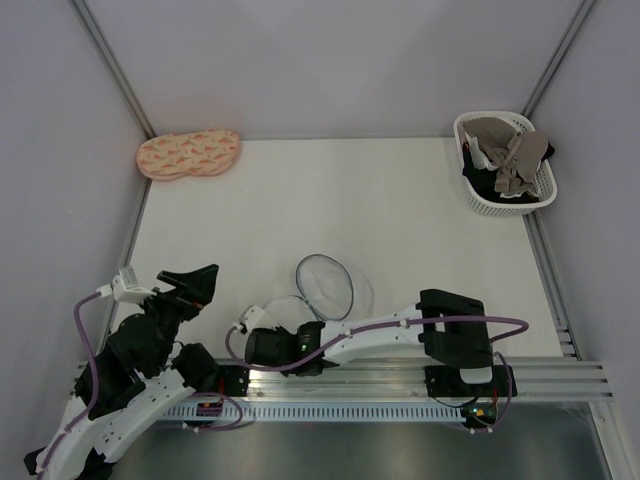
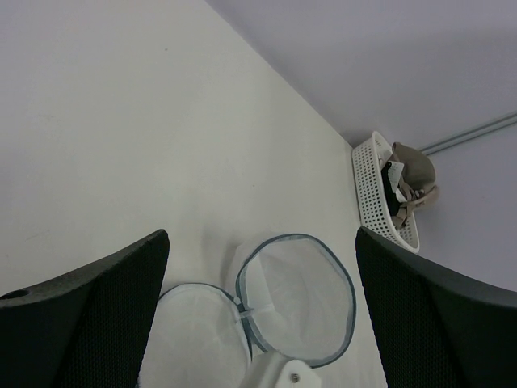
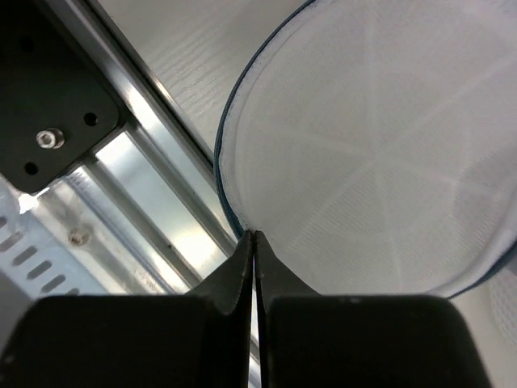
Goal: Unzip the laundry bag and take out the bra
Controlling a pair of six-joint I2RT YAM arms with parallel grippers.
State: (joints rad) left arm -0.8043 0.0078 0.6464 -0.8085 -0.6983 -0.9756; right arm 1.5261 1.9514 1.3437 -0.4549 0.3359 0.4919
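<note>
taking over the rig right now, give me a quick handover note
Left gripper: open, holding nothing, left of the laundry bag.
Right gripper: shut on the bag's near rim.
Bag: at the near edge of the table, unzipped, spread in two halves, nothing visible inside.
Bra: lying on the table at the far left corner.
Done: unzipping and, it seems, the removal.
Left: probably only letting go of the bag.
</note>
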